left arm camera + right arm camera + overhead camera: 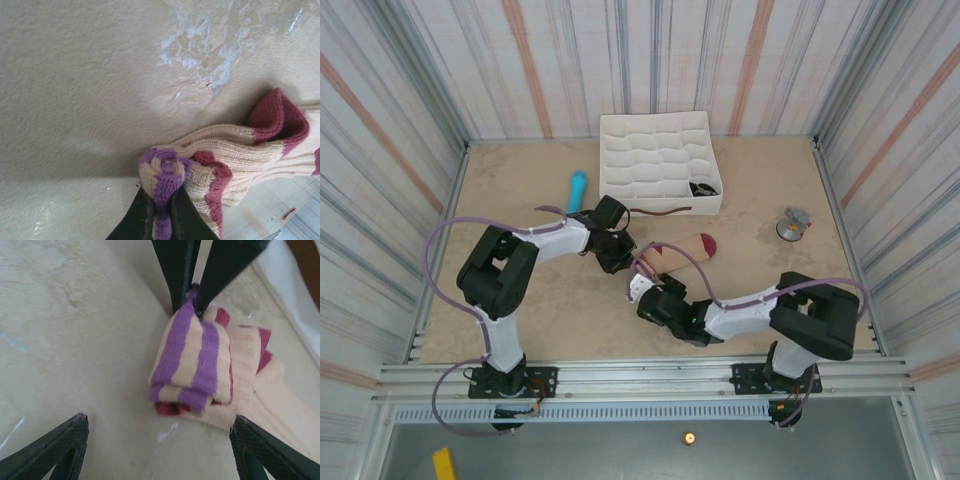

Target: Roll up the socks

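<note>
Beige ribbed knit with maroon toe and heel, the sock point(685, 252) point(240, 150) point(200, 365) lies on the table just in front of the white divided tray point(640, 160). Its purple-striped cuff end is wound into a small roll. The left gripper point(623, 262) point(160, 202) point(192, 297) is pinched tight on that striped roll. The right gripper point(642, 290) point(158, 421) hovers before the roll, on the side away from the tray, its fingers spread wide and touching no fabric. A dark bundle point(703, 187), too small to identify, sits in a front-right compartment of the tray. A light-blue cylinder point(578, 192) lies just left of the tray.
</note>
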`<move>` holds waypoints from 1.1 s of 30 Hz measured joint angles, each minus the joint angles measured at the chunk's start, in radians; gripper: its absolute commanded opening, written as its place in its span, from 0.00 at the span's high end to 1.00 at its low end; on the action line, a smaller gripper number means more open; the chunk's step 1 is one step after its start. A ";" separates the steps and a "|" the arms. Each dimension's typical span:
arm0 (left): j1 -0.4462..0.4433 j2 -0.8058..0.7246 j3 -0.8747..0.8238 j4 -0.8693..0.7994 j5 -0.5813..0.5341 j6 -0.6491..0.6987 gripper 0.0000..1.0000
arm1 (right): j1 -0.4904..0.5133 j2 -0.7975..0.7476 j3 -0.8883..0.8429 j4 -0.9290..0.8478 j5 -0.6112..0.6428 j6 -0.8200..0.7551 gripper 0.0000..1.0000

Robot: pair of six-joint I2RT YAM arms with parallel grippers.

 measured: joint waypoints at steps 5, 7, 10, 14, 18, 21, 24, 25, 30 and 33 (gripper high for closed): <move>0.002 0.002 0.000 -0.001 0.013 0.007 1.00 | 0.017 0.111 0.032 0.133 0.090 -0.097 0.27; 0.002 0.002 0.000 -0.001 0.014 0.008 1.00 | 0.016 0.143 0.042 0.171 0.111 -0.124 0.30; 0.002 0.002 0.000 -0.002 0.014 0.009 1.00 | 0.007 0.162 0.044 0.200 0.123 -0.142 0.35; 0.002 0.002 0.000 -0.002 0.016 0.016 1.00 | -0.014 0.166 0.044 0.201 0.125 -0.138 0.55; 0.002 0.002 0.000 -0.002 0.017 0.019 1.00 | -0.026 0.179 0.044 0.193 0.121 -0.120 0.81; 0.002 0.002 0.000 0.000 0.018 0.019 1.00 | -0.028 0.179 0.046 0.183 0.106 -0.095 1.00; 0.008 0.002 -0.010 0.025 0.026 0.015 1.00 | -0.042 0.175 0.046 0.179 0.079 -0.058 1.00; 0.010 0.002 -0.017 0.037 0.032 0.011 1.00 | -0.050 0.169 0.046 0.174 0.063 -0.046 1.00; 0.015 0.002 -0.031 0.071 0.047 -0.004 0.99 | -0.089 0.127 0.030 0.156 -0.027 0.025 1.00; 0.015 0.002 -0.031 0.078 0.052 -0.006 0.99 | -0.112 0.100 0.011 0.156 -0.080 0.063 1.00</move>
